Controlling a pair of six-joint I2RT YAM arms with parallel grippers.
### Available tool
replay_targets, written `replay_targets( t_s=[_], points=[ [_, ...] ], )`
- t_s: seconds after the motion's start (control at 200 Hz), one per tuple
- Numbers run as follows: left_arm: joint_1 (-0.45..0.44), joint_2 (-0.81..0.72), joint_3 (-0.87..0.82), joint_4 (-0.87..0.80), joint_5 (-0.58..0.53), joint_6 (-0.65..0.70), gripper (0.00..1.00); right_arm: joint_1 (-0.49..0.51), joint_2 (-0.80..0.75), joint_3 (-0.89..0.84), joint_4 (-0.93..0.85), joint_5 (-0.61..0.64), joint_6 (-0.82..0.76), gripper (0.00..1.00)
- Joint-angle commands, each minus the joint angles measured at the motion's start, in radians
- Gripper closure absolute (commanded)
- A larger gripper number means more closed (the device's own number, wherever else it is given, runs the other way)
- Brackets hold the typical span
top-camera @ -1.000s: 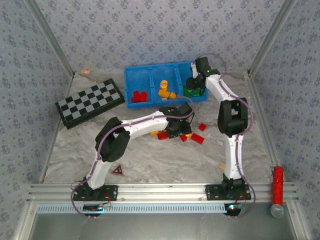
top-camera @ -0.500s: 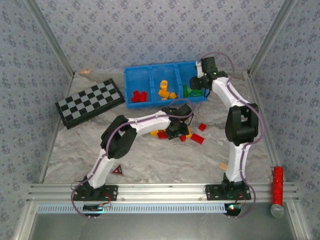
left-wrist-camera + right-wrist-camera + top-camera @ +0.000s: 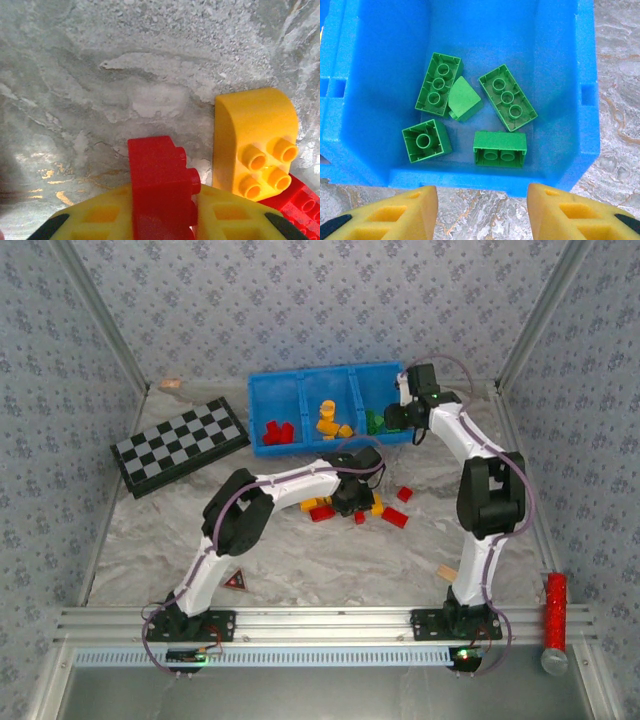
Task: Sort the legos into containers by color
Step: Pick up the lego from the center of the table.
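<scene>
Five green legos [image 3: 507,97] binned in tray [image 3: 565,60]; several legos [image 3: 395,517] loose on counter [image 3: 150,60]. Left fingers [image 3: 95,220] clamped on red lego [image 3: 160,185]; right fingers [image 3: 570,210] apart, empty.

surface: marbled table [image 3: 300,560] | on it: blue tray [image 3: 320,374], checkered board [image 3: 180,447], loose bricks [image 3: 395,517], red triangle [image 3: 235,581], wooden block [image 3: 446,573]

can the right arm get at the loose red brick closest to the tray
Probably yes: the right gripper is open and empty, and that red brick lies on bare table, clear of the left gripper.
</scene>
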Motion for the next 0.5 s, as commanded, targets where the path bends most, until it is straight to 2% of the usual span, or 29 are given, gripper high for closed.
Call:
replay_targets(
  t_s=[0.0,0.2,0.495],
  points=[
    [0.012,-0.064,-0.039,-0.027,0.015,0.011,0.77,-0.008,-0.057,-0.037,-0.014,-0.024,0.022,0.48],
    [0.094,-0.174,-0.005,-0.062,-0.009,0.097,0.82,-0.005,-0.151,-0.191,-0.003,-0.052,0.061,0.47],
    [0.273,-0.289,0.131,-0.110,-0.064,0.228,0.83,0.001,-0.266,-0.384,0.004,-0.068,0.102,0.46]
  ],
)
